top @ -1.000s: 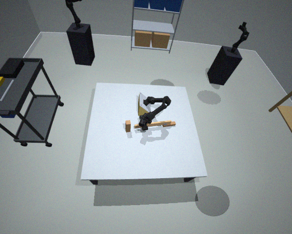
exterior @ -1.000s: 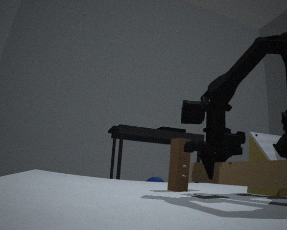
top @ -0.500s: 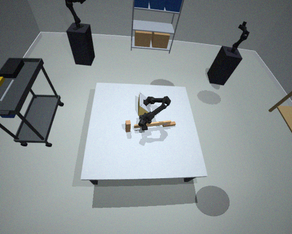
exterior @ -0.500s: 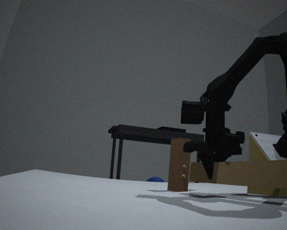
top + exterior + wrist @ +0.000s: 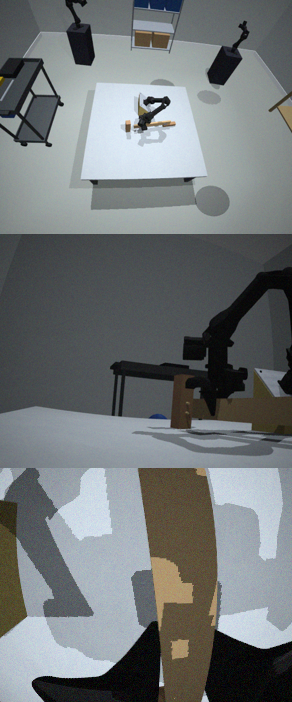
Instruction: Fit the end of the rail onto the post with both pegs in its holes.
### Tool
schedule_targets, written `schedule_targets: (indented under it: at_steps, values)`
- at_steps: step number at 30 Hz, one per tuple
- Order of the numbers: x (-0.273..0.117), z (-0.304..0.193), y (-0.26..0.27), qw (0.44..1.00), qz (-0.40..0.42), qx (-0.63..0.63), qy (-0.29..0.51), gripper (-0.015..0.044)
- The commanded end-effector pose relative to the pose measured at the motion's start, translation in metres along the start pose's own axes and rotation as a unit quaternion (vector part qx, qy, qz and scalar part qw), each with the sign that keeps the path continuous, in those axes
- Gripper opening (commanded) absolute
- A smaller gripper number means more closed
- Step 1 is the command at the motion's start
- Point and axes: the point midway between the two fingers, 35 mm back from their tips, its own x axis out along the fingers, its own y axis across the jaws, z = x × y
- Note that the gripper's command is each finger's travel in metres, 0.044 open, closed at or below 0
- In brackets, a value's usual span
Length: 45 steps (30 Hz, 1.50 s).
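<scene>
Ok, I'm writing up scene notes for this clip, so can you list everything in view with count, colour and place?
table: one, white, centre of the room
post: one, brown wood, on the table, off the rail's near end
pegs: two, pale wood, on the post's face
bed rail: one, light wood, in line with the post, near end lifted
footboard block: one, wood, at the rail's far end
wedge stand: one, tan with a white face, behind the rail
cart: one, dark grey, left
shelf unit: one, grey, with two tan boxes, back
pedestals: two, black, each carrying an idle arm
gripper: one, black, shut on the bed rail
</scene>
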Motion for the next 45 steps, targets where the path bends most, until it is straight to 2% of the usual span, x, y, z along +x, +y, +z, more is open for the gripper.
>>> schedule_targets:
  at_steps: [1,45]
  values:
    - [-0.002,-0.003,-0.002,1.0,-0.004,0.0,0.0,0.0]
    - [-0.001,-0.015,-0.002,1.0,-0.004,0.0,0.001,0.0]
